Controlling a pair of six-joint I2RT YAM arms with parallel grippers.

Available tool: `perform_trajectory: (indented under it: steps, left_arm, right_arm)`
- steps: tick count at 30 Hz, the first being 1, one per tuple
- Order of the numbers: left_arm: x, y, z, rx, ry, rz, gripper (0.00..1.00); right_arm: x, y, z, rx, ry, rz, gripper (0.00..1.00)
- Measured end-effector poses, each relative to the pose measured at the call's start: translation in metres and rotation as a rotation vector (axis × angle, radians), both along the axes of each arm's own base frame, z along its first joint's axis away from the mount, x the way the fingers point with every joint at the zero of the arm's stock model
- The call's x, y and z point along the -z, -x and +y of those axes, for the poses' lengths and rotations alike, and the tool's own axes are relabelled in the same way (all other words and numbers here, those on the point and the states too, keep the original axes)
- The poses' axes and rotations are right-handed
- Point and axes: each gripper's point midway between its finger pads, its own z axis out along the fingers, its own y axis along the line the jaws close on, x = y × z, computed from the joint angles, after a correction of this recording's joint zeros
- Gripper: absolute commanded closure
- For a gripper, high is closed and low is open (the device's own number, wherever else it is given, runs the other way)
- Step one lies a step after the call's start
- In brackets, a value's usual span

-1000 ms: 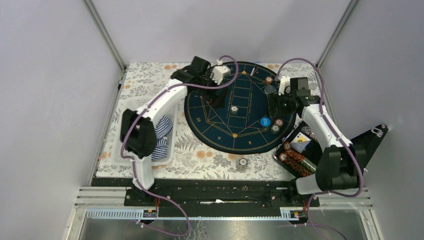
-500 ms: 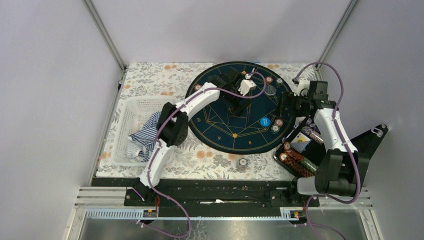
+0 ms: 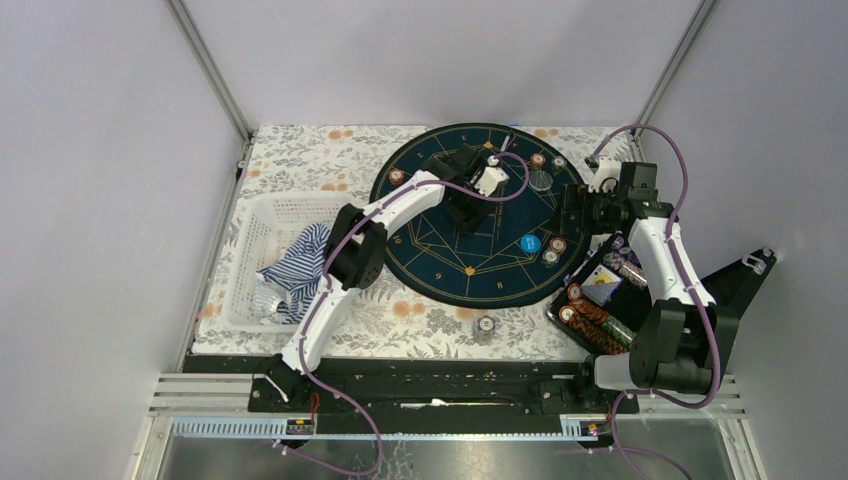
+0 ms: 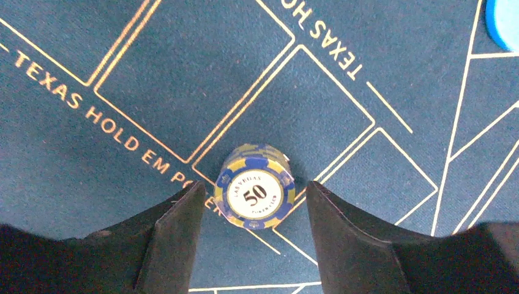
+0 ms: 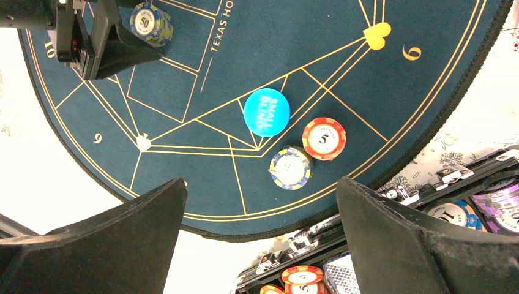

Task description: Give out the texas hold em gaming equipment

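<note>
On gold-lined blue mat [image 4: 153, 79], upright blue-and-yellow "50" chip stack [image 4: 255, 195] between parted, untouching left fingers [image 4: 177, 239]; right fingers [image 5: 122, 239] wide.

The left arm [image 3: 400, 203] and right arm [image 3: 652, 250] are white with black joints [image 3: 355, 257], black wedge fingers [image 4: 171, 245], purple cables [image 3: 640, 127].

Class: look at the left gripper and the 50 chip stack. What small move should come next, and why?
Probably close the left gripper on the 50 chip stack: it stands upright on the mat between the open jaws, with a gap on each side.
</note>
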Motion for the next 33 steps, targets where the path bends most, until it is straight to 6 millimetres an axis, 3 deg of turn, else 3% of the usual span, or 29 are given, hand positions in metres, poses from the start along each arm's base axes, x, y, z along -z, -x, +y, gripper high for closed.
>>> perform_trajectory:
  steps: [5,13,16,20,23,26,29,33]
  left_arm:
    - [-0.004,-0.009,-0.005,-0.013,0.018,-0.027,0.60]
    - [-0.006,-0.008,0.002,-0.023,0.010,-0.034,0.68]
    - [-0.017,-0.002,0.021,-0.055,0.005,-0.019,0.69]
    - [-0.057,-0.001,0.058,-0.134,0.032,-0.037,0.69]
    - [-0.099,-0.013,0.089,-0.212,0.074,-0.107,0.70]
    - [-0.124,-0.029,0.117,-0.286,0.092,-0.173,0.71]
    - [-0.121,-0.042,0.138,-0.347,0.077,-0.190,0.72]
    - [-0.097,-0.050,0.159,-0.404,0.029,-0.159,0.72]
  right_arm:
    - [0.000,0.000,-0.001,0.002,-0.001,0.000,0.00]
    - [0.000,0.000,0.000,-0.002,-0.007,0.001,0.00]
    - [-0.001,0.001,0.001,-0.006,-0.012,0.002,0.00]
    - [-0.002,0.001,0.004,-0.016,-0.025,0.000,0.00]
    - [-0.002,0.002,0.004,-0.018,-0.028,-0.001,0.00]
    - [-0.002,0.002,0.005,-0.022,-0.033,-0.002,0.00]
    - [-0.002,0.002,0.005,-0.022,-0.033,-0.001,0.00]
    - [-0.003,0.002,0.006,-0.027,-0.037,-0.002,0.00]
